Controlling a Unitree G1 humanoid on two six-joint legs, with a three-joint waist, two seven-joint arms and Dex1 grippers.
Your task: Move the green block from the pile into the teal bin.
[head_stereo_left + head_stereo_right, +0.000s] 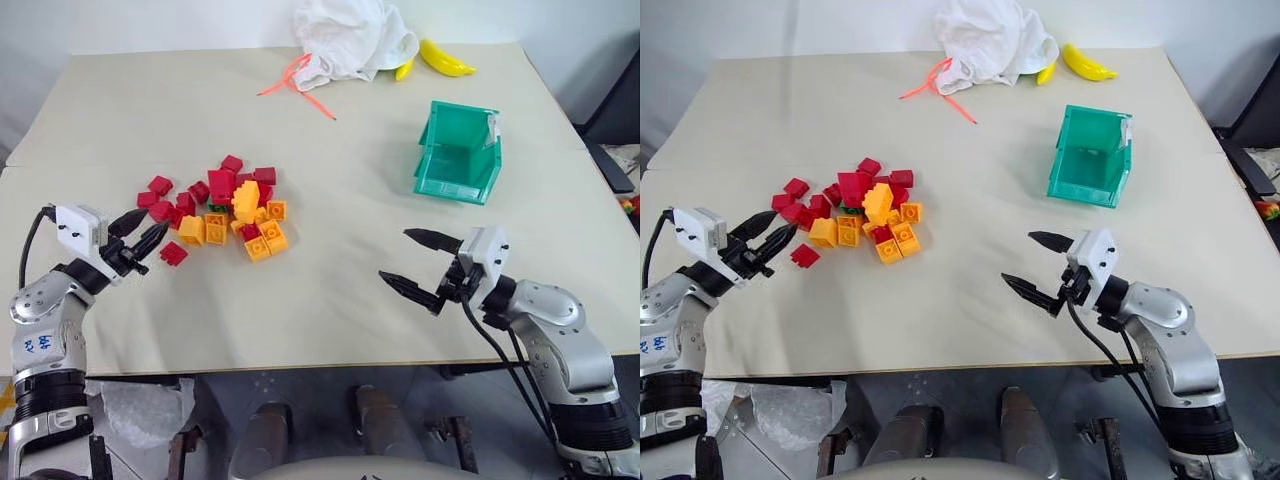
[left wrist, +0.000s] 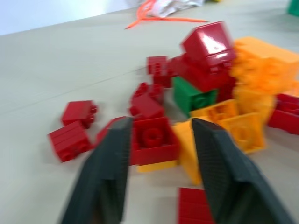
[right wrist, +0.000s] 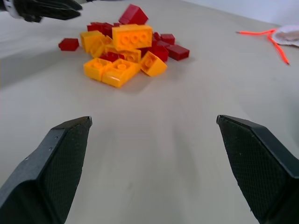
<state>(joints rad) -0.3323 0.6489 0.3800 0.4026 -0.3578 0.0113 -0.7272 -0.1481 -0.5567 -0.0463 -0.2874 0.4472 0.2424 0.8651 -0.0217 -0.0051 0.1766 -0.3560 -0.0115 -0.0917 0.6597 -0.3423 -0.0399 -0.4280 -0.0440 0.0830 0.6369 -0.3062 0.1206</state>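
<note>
Reaching stage: the left gripper (image 1: 143,240), fingers parted and empty, noses into the left edge of the pile (image 1: 225,208). The green block (image 2: 192,95) sits buried mid-heap under red bricks (image 2: 209,46). Next: thread deeper, clamp it. Right gripper (image 1: 420,263) waits wide open near the teal bin (image 1: 458,152).

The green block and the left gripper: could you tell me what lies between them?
In the left wrist view, red bricks lie between the open left gripper and the green block, which sits under a red brick in the pile.

green block (image 2: 194,95) half buried under red bricks (image 2: 208,51).
</note>
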